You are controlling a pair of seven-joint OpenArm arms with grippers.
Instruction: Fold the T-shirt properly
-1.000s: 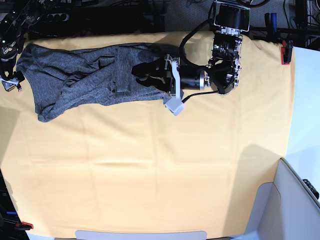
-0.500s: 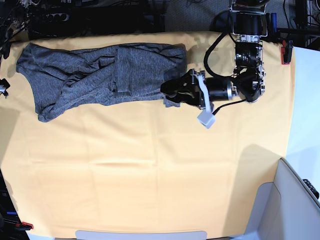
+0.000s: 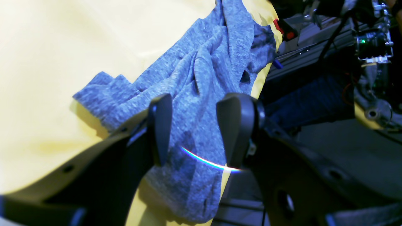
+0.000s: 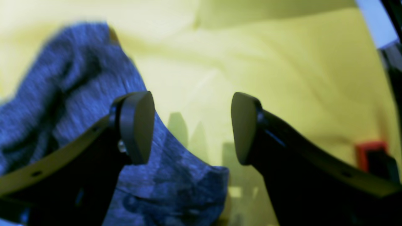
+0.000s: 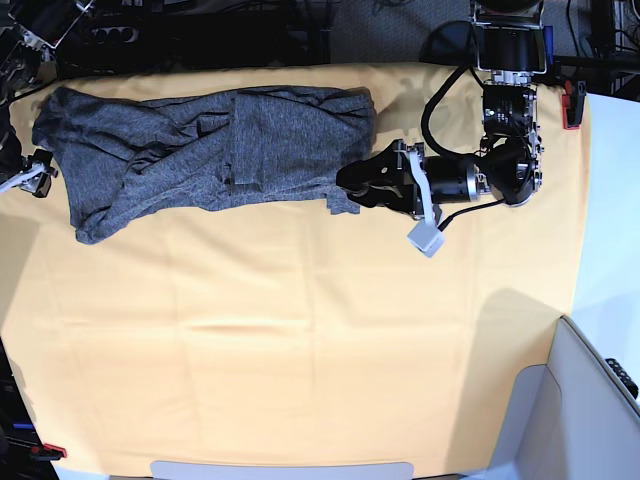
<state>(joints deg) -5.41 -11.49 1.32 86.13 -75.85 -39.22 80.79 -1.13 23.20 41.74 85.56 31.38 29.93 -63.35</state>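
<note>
The dark-grey T-shirt [image 5: 200, 150] lies crumpled along the far left of the yellow-orange sheet, its sleeves bunched on the body. It also shows in the left wrist view [image 3: 201, 78] and the right wrist view [image 4: 56, 103]. My left gripper [image 5: 352, 185] is at the shirt's right edge. It is open, its jaws apart high above the fabric [image 3: 196, 131]. My right gripper [image 5: 30, 172] is at the shirt's left end, near the table edge. It is open and empty [image 4: 191, 128], with the shirt below its left finger.
The yellow-orange sheet [image 5: 300, 350] covers the whole table. Red clamps hold it at the far right [image 5: 571, 105] and near left [image 5: 50, 452] corners. A grey-white bin [image 5: 590, 400] stands at the near right. Dark rails and cables run behind the far edge.
My left gripper has drawn back to the right, from over the shirt's middle to its right edge. The right gripper is still at the shirt's left end.
</note>
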